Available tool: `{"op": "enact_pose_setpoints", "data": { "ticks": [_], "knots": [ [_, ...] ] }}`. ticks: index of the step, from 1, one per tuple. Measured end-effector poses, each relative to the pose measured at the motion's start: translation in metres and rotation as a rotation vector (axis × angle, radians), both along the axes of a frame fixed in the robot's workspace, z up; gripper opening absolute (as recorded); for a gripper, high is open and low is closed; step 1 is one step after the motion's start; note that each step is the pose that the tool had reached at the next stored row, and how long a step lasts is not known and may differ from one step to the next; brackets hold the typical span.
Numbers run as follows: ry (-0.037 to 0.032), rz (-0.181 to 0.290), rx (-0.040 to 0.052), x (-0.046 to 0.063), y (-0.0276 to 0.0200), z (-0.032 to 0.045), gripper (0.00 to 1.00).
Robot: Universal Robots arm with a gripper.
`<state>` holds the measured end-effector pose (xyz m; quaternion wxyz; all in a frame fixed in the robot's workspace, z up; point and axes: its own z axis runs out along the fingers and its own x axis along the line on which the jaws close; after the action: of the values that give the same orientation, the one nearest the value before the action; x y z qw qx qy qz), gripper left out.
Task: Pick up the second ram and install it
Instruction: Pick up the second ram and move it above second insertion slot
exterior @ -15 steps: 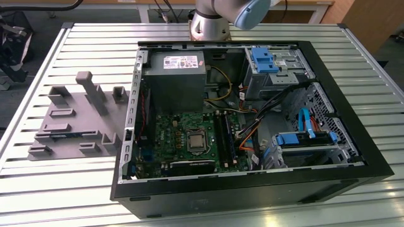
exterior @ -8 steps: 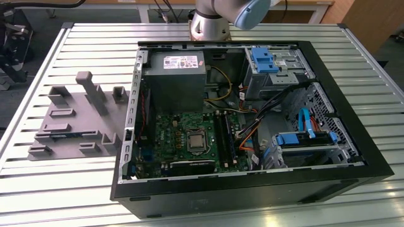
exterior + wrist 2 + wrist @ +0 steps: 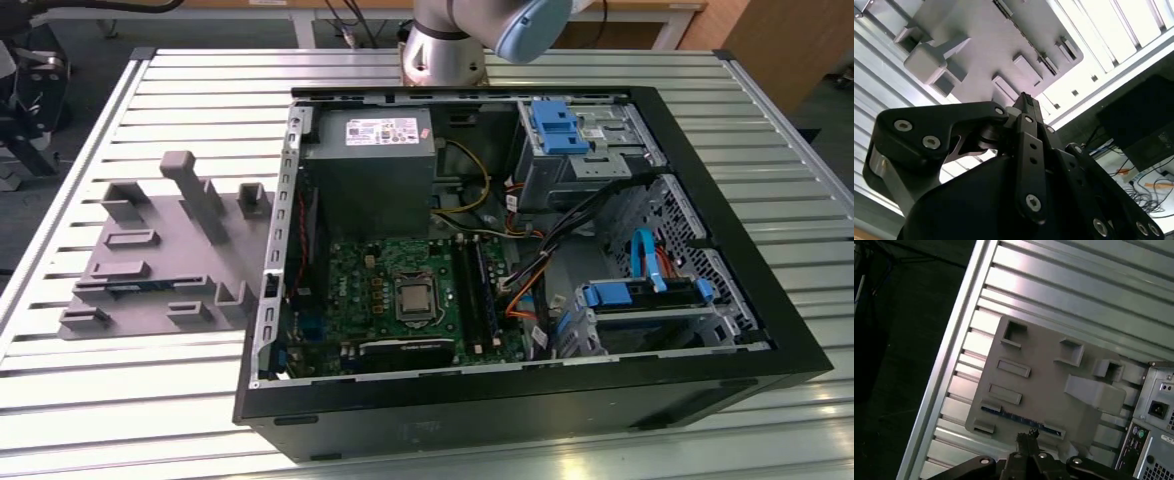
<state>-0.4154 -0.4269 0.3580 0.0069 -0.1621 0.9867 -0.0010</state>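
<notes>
A: Pincer point(image 3: 1025, 98), second wrist view?
B: Clenched on nothing, over the grey fixture point(image 3: 1004, 45).
A: First wrist view?
B: That fixture holds the second ram point(image 3: 1021, 418), near the tips.
A: Exterior view?
B: Fixture at nine o'clock of the computer case point(image 3: 534, 415), on the surface point(image 3: 120, 400).

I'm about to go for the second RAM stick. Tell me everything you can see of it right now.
The second ram shows as a long, thin, bluish strip; its chips are too small to make out. It seems to stand on its long edge in a slot near one edge of the grey fixture. The fixture lies on the slatted table, on the exterior view's left of the open computer case. Only the fixture touches the stick. The gripper hangs above, apart from it.
</notes>
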Motion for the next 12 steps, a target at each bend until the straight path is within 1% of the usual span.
{"op": "enact_pose_setpoints", "data": {
  "ticks": [8,12],
  "knots": [
    [0.0000,0.144,0.0000,0.0000,0.0000,-0.0022,0.11],
    [-0.0001,0.204,0.0001,0.0000,0.0000,-0.0027,0.11]
  ]
}}
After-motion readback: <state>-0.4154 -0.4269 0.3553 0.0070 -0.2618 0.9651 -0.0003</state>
